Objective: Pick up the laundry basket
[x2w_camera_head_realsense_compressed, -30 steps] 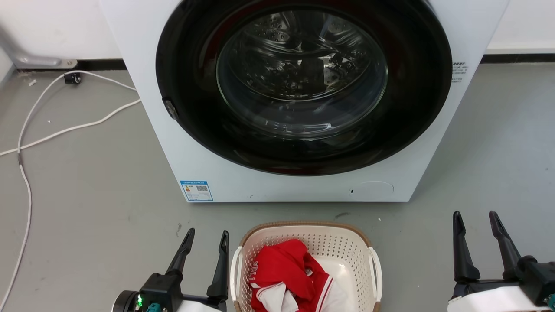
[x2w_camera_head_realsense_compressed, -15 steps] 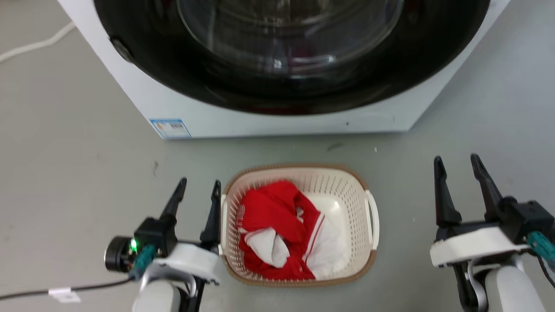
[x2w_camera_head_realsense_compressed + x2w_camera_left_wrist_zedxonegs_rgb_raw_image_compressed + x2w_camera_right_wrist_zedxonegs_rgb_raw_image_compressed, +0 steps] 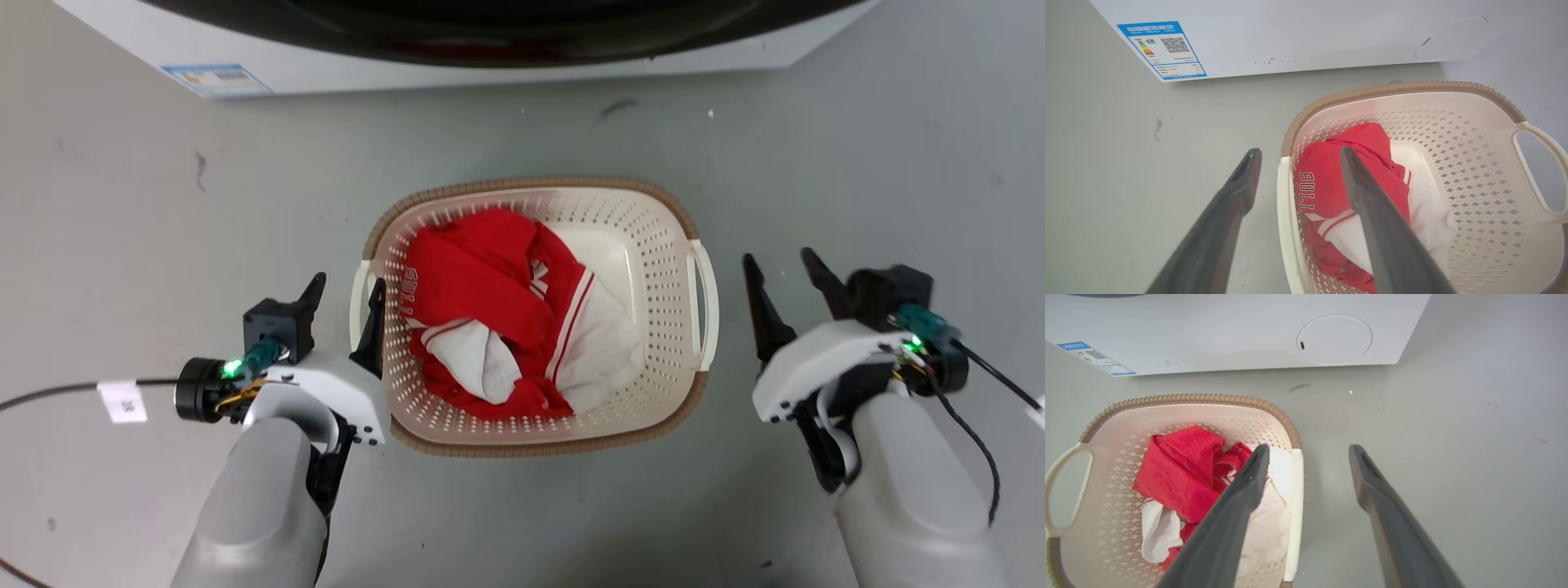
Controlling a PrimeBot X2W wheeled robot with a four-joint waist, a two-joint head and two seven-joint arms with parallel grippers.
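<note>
The laundry basket (image 3: 531, 184) stands on the grey floor before the washing machine, cream with perforated walls, a brown rim and white side handles. A red and white garment (image 3: 490, 286) lies inside it. My left gripper (image 3: 345, 290) is open at the basket's left side, its inner finger overlapping the left handle (image 3: 356, 302). In the left wrist view the left gripper (image 3: 1299, 152) straddles that white handle (image 3: 1284, 204). My right gripper (image 3: 777, 260) is open, a little right of the right handle (image 3: 709, 302). In the right wrist view the right gripper (image 3: 1309, 448) frames that handle (image 3: 1296, 490).
The washing machine's white front (image 3: 490, 73) runs along the top, close behind the basket. A dark cable (image 3: 49, 394) with a white tag (image 3: 122, 400) trails left from my left wrist. Grey floor (image 3: 898, 147) lies open on both sides.
The head camera has tilted down, so the washing machine slid up the picture. Both open grippers have closed in on the basket's sides, the right one most.
</note>
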